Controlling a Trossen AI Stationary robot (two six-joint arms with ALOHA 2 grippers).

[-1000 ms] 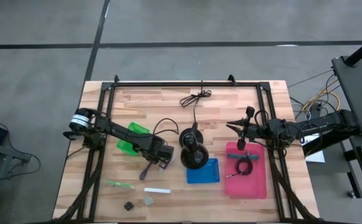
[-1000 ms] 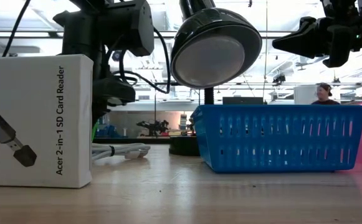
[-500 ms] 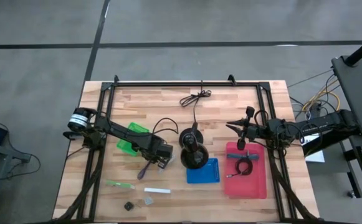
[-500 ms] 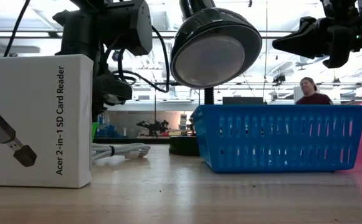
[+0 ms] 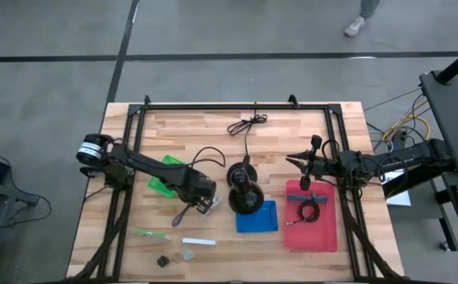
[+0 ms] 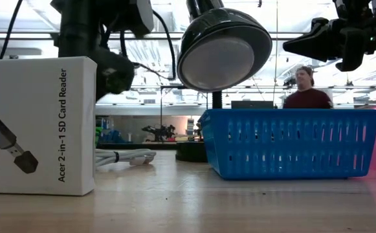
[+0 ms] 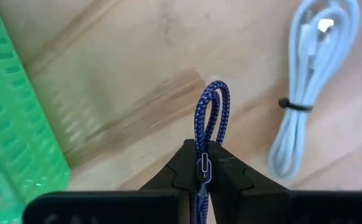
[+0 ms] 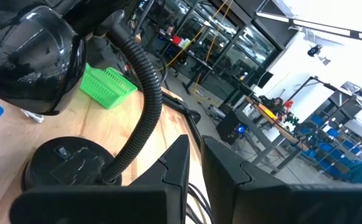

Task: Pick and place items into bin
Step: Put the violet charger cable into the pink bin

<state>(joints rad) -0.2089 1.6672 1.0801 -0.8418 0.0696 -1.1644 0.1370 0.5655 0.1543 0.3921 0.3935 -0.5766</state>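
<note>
The left gripper (image 7: 204, 163), near the centre of the high view, is clamping a blue braided cord (image 7: 210, 118) just beside the green bin (image 5: 164, 174). A clean lift should keep the cord's loose loop from snagging. The arm is reaching in from the frame's left. The right gripper (image 5: 293, 158), closed and empty, is waiting above the pink bin (image 5: 327, 229).

My left gripper (image 7: 204, 163) is plain black, and the braided cable (image 7: 210, 118) in it is blue flecked with black. Green mesh basket (image 7: 12, 124) on the far left, pale grey-white cable bundle (image 7: 305, 93) with a black tie beside it. Table (image 5: 213, 138) is striped light wood. Blue basket (image 5: 258, 217), pink tray (image 5: 323, 237), glossy black lamp (image 8: 25, 56).
</note>
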